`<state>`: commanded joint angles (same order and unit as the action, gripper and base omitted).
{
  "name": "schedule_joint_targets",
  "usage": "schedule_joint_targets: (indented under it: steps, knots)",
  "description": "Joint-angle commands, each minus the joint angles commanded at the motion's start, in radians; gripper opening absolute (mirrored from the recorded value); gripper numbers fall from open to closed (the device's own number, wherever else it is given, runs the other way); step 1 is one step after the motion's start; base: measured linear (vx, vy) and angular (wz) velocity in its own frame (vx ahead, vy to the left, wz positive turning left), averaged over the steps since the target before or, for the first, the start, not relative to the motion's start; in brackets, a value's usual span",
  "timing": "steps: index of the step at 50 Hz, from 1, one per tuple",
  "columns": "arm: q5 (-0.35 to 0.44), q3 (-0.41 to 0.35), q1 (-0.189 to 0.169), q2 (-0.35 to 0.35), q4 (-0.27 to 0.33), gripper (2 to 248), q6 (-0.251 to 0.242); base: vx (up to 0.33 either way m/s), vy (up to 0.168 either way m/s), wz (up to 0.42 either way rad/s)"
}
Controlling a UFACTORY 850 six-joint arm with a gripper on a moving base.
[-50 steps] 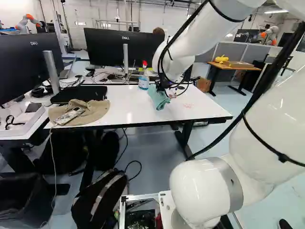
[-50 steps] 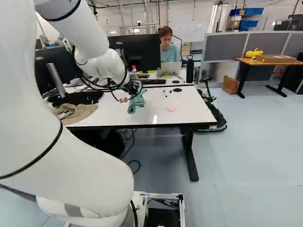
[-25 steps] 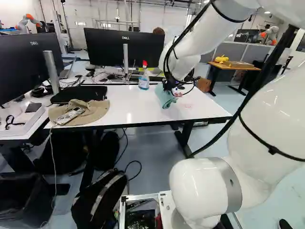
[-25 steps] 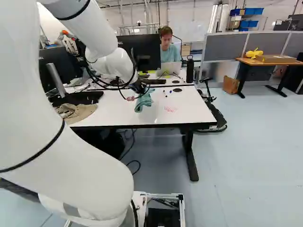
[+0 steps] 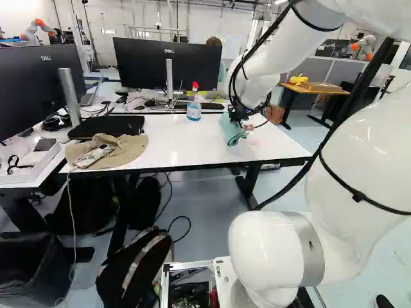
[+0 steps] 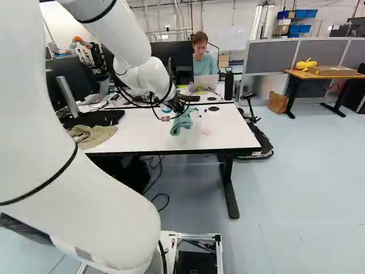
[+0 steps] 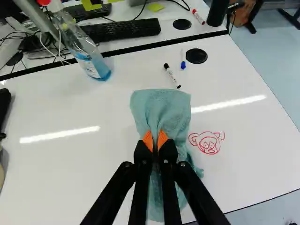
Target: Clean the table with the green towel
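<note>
In the right base view my gripper [image 6: 181, 107] is over the white table [image 6: 142, 131] with the green towel [image 6: 181, 124] hanging from it. Seen in the wrist view, the gripper [image 7: 155, 140] is shut on the towel [image 7: 164, 108], its orange pads pinching the cloth. The towel spreads ahead of and beneath the fingers, against the white tabletop [image 7: 65, 164]. A red drawing of a face [image 7: 207, 142] is on the tabletop just beside the towel, its left part close to the cloth.
A spray bottle [image 5: 194, 106] with blue liquid, two markers [image 7: 172, 75] and a round black cap [image 7: 196, 56] lie beyond the towel. A cap hat [image 5: 122, 151] and a black case [image 5: 106, 126] occupy the table's left end. Monitors [image 5: 167, 64] stand behind. Another robot [image 5: 38, 29] is far back.
Towel and gripper have moved together to the right across the table, toward the red drawing. The base views' background stays the same.
</note>
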<state>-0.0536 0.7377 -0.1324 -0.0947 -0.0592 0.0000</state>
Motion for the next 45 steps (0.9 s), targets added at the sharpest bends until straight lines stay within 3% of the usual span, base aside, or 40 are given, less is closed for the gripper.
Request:
schedule_joint_targets:
  steps: [28, 45]
  knots:
    - [0.000, 0.059, -0.091, 0.061, 0.000, 32, 0.000, 0.000, 0.000, 0.000]
    - [0.000, 0.060, -0.094, 0.068, 0.000, 32, 0.000, 0.000, 0.000, 0.000]
